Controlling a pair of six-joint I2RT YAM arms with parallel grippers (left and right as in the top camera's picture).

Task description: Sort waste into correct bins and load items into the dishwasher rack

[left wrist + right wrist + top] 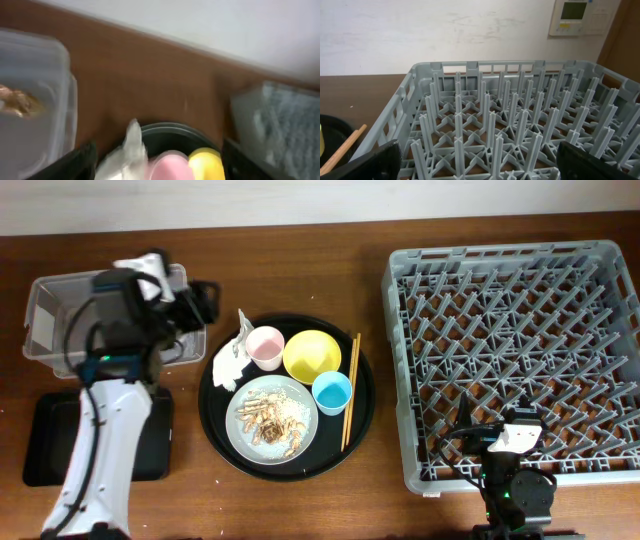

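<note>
Left tool (200,302) hangs over the right end of the clear tub (55,320), released, its fingers (82,161) spread wide. And there in the tub lies the gold-brown foil wrapper (15,100). On the round black tray (213,415), mid-table (380,500), the white napkin (232,360) sits at the left edge with the pink cup (265,346) just beside it. Then come the yellow bowl (312,355), the light-blue cup (332,392) and the chopsticks (350,390) down the right side. The grey-blue plate (300,430) carries the food scraps (265,415). The shallow black tray (45,450) is near-left, partly under the arm. Right tool (498,430) is released too, fingers wide apart, at the near edge of the grey rack (520,330).
</note>
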